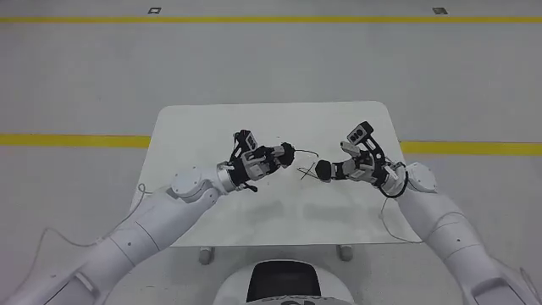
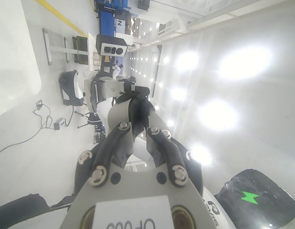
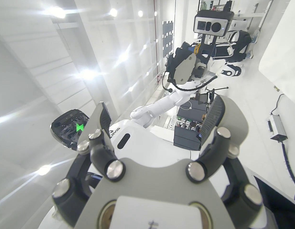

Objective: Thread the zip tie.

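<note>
Left end effector (image 2: 137,110) was pinched shut on the thin black plastic zip tie (image 1: 305,151), apparently to keep its tail aimed across. Right end effector (image 3: 159,108) sat close opposite over the white desk (image 1: 195,127), spread wide and empty, probably waiting to grab the tip.

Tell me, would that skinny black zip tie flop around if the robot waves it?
Probably bendy yet springy: the zip tie arcs out from the left gripper. Likely very light, being so thin.
</note>
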Action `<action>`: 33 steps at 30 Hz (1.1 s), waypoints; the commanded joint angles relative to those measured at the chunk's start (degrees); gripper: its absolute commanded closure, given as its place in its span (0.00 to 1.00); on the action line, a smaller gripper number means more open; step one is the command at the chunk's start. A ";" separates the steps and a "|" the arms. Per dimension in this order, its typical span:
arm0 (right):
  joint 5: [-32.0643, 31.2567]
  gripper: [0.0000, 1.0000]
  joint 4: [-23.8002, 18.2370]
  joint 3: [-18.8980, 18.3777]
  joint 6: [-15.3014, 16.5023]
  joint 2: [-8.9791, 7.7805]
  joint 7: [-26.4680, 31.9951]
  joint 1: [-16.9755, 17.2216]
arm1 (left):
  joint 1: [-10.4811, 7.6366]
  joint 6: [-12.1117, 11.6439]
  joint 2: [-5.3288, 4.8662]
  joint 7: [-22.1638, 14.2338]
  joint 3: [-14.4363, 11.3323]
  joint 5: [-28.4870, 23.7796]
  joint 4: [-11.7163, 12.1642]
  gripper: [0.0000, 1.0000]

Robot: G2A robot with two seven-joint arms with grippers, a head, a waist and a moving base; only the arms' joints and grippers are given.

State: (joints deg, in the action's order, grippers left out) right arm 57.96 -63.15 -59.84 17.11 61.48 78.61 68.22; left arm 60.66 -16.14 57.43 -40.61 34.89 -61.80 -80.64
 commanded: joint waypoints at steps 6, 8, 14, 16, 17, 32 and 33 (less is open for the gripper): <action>-0.27 0.31 -0.41 -0.27 0.40 0.46 0.44 0.22 | 0.36 0.92 0.79 -2.38 0.61 -0.39 0.79 1.00; 0.28 0.35 -0.37 -0.40 0.61 0.65 0.47 0.36 | 0.50 1.51 1.05 -2.49 0.56 -0.01 1.17 1.00; 0.38 0.57 -0.17 -0.66 0.95 1.06 0.88 0.46 | 0.69 2.25 1.74 -2.93 0.71 0.77 1.92 1.00; -0.06 0.57 -0.13 -0.82 1.01 1.15 0.88 0.48 | 0.78 2.36 1.95 -3.09 0.93 0.91 2.10 1.00; -0.22 0.58 -0.16 -0.90 1.04 1.18 0.86 0.52 | 0.84 2.39 2.03 -3.15 1.03 0.97 2.17 1.00; -2.73 0.75 -0.63 -2.66 1.17 1.38 1.03 1.35 | 1.91 3.33 2.96 -3.79 3.26 2.14 3.14 1.00; -2.83 0.76 -0.59 -2.73 1.13 1.40 1.03 1.35 | 1.99 3.38 3.01 -3.82 3.39 2.18 3.14 1.00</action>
State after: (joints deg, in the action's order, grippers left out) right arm 55.22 -63.78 -62.50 18.28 62.86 79.64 69.57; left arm 62.56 -12.81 60.39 -44.41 38.15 -59.67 -77.49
